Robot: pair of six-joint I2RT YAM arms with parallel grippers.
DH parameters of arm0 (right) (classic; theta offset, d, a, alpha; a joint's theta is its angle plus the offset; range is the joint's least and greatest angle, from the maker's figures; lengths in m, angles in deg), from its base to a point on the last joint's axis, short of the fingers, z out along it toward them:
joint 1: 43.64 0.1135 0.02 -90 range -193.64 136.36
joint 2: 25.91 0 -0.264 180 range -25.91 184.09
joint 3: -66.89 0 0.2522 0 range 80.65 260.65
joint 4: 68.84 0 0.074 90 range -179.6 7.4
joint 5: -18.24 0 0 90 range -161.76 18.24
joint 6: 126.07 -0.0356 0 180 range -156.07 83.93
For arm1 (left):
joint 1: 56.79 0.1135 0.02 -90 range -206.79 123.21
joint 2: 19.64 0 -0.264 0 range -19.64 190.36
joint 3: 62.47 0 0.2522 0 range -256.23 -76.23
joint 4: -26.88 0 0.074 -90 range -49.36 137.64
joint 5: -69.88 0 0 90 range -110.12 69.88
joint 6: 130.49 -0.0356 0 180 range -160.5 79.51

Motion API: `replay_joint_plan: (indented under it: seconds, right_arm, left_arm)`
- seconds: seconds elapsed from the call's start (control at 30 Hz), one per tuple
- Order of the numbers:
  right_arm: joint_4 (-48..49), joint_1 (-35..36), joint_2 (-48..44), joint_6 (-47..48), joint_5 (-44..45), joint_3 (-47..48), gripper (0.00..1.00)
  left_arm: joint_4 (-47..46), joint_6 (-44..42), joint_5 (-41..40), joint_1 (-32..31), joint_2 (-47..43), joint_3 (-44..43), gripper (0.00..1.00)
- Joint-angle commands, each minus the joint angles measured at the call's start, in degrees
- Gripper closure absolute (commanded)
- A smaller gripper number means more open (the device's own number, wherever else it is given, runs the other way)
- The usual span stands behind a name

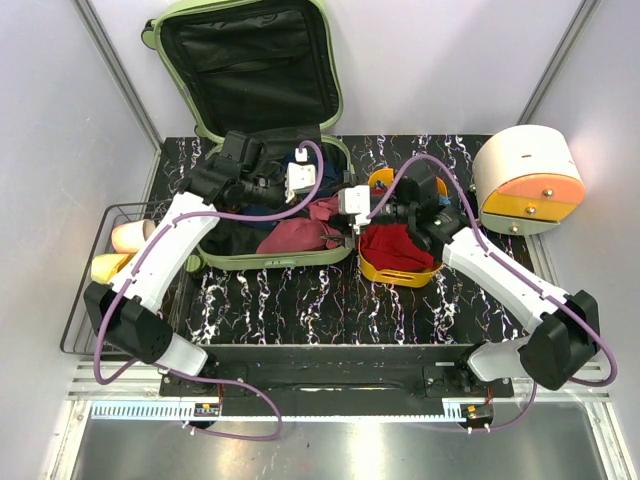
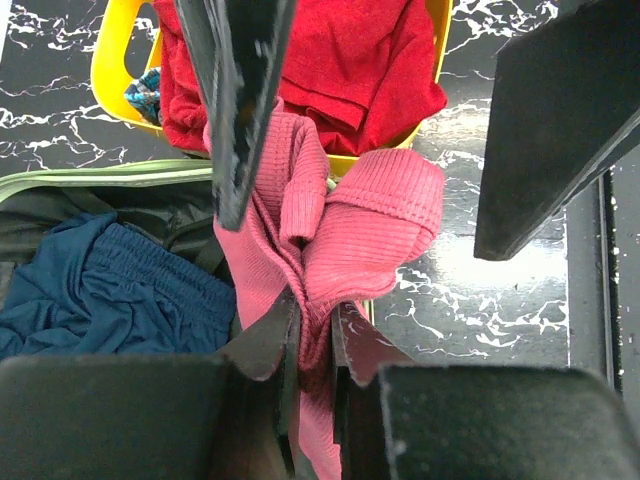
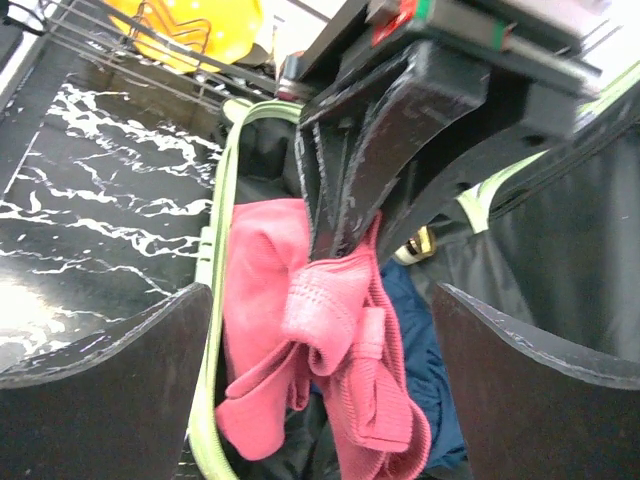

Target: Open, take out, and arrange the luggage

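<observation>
While the large pale-green hard-shell luggage point(image 1: 270, 260) lay open under the left gripper point(image 2: 305, 335), unpacking looked partway: it pinched a pink ribbed knit garment point(image 2: 370, 220) above the rim, navy shorts point(image 2: 90, 290) lay inside below, and the right gripper point(image 3: 322, 295) gaped wide opposite, crowding the yellow plastic tray point(image 2: 110, 70) beyond.

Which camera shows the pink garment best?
Left wrist: the pink garment sits mid-frame, close up, pinched in the left gripper. Right wrist shows it bunched by the luggage rim; top view shows it small, partly hidden.
</observation>
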Motion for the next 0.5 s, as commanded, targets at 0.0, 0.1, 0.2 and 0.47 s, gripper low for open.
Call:
replay_joint_plan:
  seconds: [0.0,0.1,0.2,0.47]
  right_arm:
    - [-4.38,0.77,1.43,1.31,0.10,0.48,0.00]
    - [-5.26,0.85,2.57,1.66,1.94,0.48,0.00]
    - [-4.83,1.12,4.33,-0.35,5.62,1.44,0.02]
    - [2.54,1.29,6.18,-9.32,10.56,2.76,0.42]
  left_arm:
    - [-0.39,0.91,4.45,-0.32,-2.97,-2.68,1.00]
    - [0.14,1.35,5.42,-0.32,-3.58,-3.38,1.00]
    - [0.14,2.75,6.74,-0.41,-4.20,-4.34,1.00]
    - [0.05,5.65,8.06,-1.02,-5.34,-5.32,1.00]
